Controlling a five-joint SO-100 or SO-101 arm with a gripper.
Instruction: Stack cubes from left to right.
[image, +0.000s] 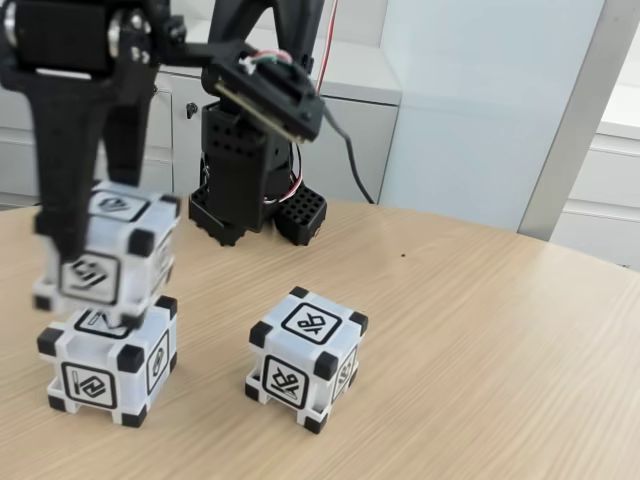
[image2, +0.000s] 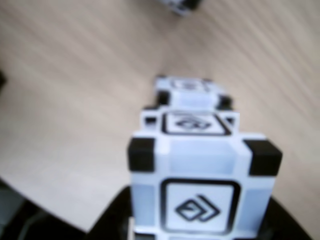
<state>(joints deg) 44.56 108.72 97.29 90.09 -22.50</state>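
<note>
Soft, even daylight fills the room, brightest toward the pale wall panels at the right of the fixed view. The light wooden tabletop (image: 480, 360) carries only faint, short shadows under the white plastic cubes with black corners (image: 305, 358). The held cube (image: 105, 255) and black gripper (image: 75, 235) smear with motion blur there. The wrist view is soft throughout, its far cubes hazier.

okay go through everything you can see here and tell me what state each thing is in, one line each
Held cube: gripped, tilted, just above the left cube.
Left cube: upright on the table, directly beneath the held cube.
Right cube: on the table, standing apart, untouched.
Gripper: shut on the held cube.
Table: wooden, bearing two cubes.
</note>
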